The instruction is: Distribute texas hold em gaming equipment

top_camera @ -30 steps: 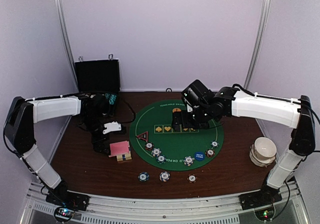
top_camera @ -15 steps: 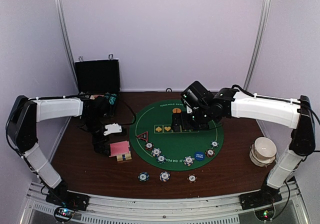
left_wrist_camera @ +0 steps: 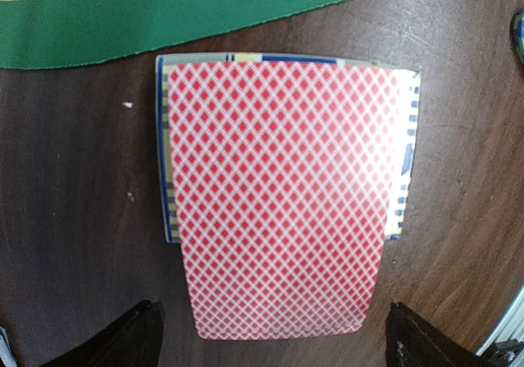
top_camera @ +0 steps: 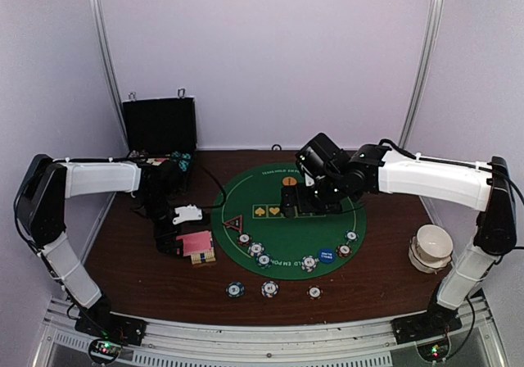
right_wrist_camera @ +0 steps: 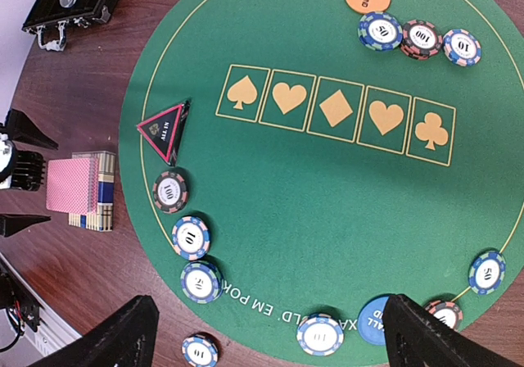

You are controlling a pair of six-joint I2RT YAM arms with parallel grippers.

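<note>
Left gripper [left_wrist_camera: 274, 346] wide over card deck [left_wrist_camera: 278, 195]; right gripper [right_wrist_camera: 270, 338] wide above green mat [right_wrist_camera: 327, 195]. Black case [top_camera: 160, 125] upper left, cup [top_camera: 432, 246] right.

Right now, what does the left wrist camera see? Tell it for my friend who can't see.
Pink-backed playing cards lie face down on a striped box on the dark wooden table. The open left gripper hangs above them, its black fingertips at the bottom corners. A green mat edges the top.

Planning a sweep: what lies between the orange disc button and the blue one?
Gold suit boxes printed on the green mat, and a loose blue-and-white chip next to the orange disc, per right wrist view.
</note>
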